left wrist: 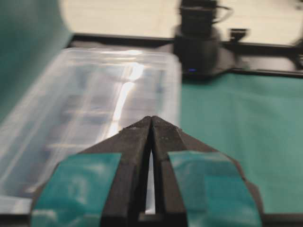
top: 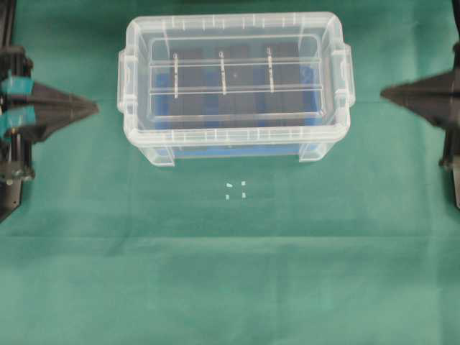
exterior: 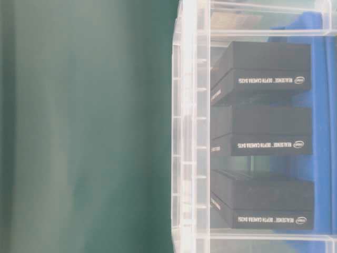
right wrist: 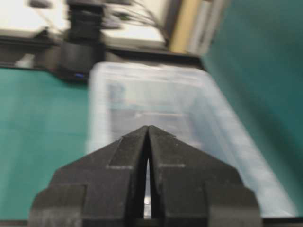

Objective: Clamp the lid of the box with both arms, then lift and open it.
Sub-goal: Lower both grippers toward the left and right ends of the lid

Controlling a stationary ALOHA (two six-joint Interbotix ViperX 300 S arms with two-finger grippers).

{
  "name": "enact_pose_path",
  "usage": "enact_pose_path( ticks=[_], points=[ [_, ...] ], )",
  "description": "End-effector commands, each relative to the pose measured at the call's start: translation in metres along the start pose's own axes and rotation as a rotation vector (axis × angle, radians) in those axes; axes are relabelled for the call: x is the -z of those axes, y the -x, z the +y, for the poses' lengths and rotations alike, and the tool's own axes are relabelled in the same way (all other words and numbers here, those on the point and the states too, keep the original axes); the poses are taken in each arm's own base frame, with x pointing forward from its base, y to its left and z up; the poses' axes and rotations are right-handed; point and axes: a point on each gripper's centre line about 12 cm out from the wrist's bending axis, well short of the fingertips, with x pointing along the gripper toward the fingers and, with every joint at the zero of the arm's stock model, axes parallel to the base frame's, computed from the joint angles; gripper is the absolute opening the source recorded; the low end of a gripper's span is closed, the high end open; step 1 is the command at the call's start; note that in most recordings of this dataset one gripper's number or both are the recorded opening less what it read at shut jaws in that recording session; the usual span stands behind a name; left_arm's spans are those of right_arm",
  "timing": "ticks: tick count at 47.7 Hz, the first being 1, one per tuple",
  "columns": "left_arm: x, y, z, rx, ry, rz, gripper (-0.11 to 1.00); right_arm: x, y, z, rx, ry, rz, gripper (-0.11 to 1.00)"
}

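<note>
The clear box (top: 154,149) stands at the back middle of the green cloth, with the lid (top: 237,43) seated flat on top. Black blocks (exterior: 263,74) and a blue insert (exterior: 321,105) show through its wall. My left gripper (top: 95,108) is shut, tips pointing at the box's left end with a gap of cloth between. My right gripper (top: 383,92) is shut too, pointing at the right end from a similar distance. In the left wrist view the shut tips (left wrist: 151,118) face the box (left wrist: 85,109); the right wrist view shows the same, tips (right wrist: 148,127) before the box (right wrist: 156,104).
Small white marks (top: 236,189) lie on the cloth in front of the box. A black arm base (left wrist: 199,47) stands past the box in the left wrist view, another arm base (right wrist: 83,47) in the right wrist view. The cloth (top: 230,287) stretches toward the front.
</note>
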Motion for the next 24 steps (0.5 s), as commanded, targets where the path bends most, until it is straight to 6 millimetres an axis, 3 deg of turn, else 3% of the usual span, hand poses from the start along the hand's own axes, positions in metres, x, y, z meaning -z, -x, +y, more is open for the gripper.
enact_pose_path(
  ticks=[1, 10, 24],
  points=[
    [-0.01, -0.002, 0.01, -0.047, -0.004, -0.015, 0.01, -0.011, -0.002, -0.015, 0.07, 0.016, -0.02, 0.0],
    [-0.01, -0.002, 0.022, -0.106, -0.002, 0.002, 0.01, -0.009, -0.001, -0.037, 0.177, 0.026, 0.005, 0.0],
    [-0.004, -0.002, 0.023, -0.114, 0.023, 0.129, 0.01, 0.005, 0.001, -0.047, 0.228, -0.018, 0.227, 0.0]
  ],
)
